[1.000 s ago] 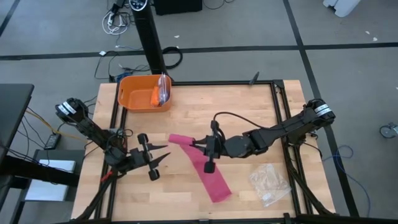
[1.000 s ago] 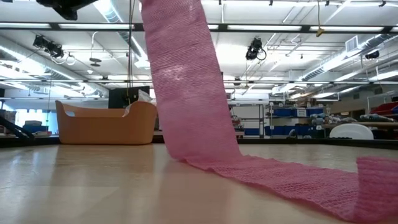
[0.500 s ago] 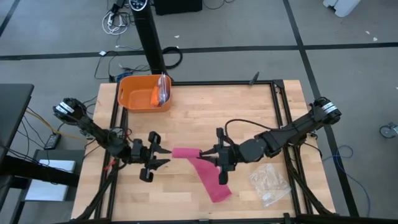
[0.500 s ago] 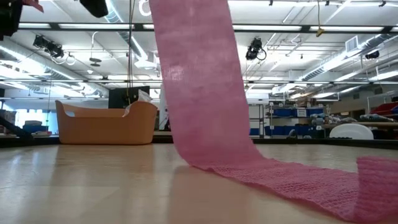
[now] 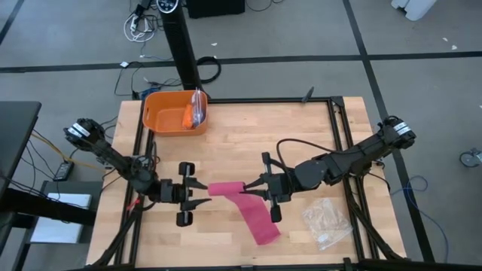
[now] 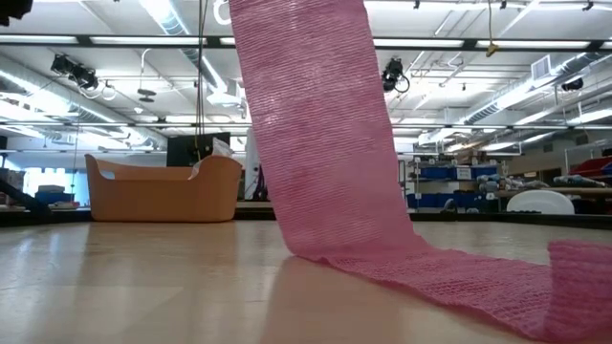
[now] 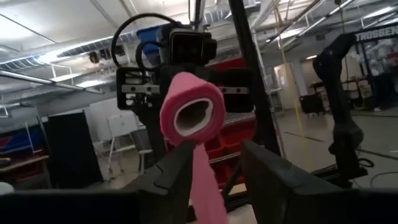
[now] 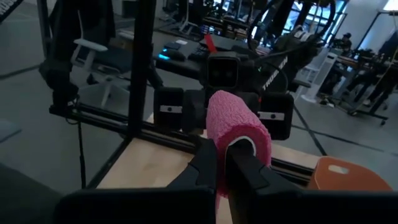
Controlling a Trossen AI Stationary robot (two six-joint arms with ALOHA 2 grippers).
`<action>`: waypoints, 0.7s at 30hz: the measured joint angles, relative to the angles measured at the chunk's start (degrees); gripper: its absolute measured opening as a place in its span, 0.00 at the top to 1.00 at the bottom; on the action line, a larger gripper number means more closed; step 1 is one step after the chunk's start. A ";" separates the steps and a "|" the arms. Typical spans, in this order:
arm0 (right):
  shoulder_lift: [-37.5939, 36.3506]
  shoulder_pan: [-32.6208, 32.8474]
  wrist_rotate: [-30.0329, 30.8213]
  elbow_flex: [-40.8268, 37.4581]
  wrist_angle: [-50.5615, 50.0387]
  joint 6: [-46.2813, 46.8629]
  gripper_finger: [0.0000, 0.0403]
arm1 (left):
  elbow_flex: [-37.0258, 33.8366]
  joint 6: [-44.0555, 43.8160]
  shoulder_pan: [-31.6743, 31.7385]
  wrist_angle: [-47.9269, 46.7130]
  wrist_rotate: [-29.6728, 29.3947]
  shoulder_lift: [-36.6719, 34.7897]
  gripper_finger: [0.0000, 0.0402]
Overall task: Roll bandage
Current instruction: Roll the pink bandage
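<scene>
The left gripper point(image 5: 197, 191) is on the left side of the table point(image 5: 301, 128), and its fingers are spread apart with nothing between them, pointing at the end of the pink bandage point(image 5: 242, 205). The bandage is partly rolled and held up in the air, and its loose tail hangs down and lies flat on the wood. On the right, the right gripper point(image 5: 256, 193) is squeezed tight on the roll's other end.

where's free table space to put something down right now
Bare wood lies right of the orange tub, along the far edge, and left of the trailing bandage at the near edge. The middle is crowded, and the plastic bag fills the near right corner.
</scene>
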 joint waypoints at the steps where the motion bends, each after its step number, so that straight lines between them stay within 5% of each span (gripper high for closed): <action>1: 0.00 0.00 -0.03 0.04 0.07 0.22 0.97 | 0.08 1.16 -0.23 0.04 0.00 0.00 0.65; 21: 0.04 -0.34 0.20 0.04 0.01 0.25 0.97 | 0.35 17.38 -2.39 0.89 -3.35 0.78 0.65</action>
